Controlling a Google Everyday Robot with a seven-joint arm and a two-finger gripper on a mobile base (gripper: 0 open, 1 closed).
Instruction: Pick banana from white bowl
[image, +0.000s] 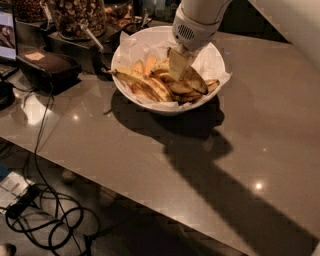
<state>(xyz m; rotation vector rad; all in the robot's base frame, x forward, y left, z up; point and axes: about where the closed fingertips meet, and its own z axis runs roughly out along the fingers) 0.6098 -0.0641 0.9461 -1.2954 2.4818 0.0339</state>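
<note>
The white bowl (150, 107) stands on the grey counter, lined with crinkled white paper and holding several bananas. A long curved yellow banana (141, 83) lies across its left half, stem tip pointing left past the rim. A banana with a large dark-brown patch (196, 80) lies on the right. My gripper (178, 63) hangs from the white arm above the bowl's middle, down among the bananas between these two. It hides the fruit right beneath it.
Glass jars of nuts (77, 15) and a black box (47, 67) stand at the back left of the counter (240, 150). A screen (7, 30) is at the far left. Cables (45, 215) lie on the floor below the counter's front edge.
</note>
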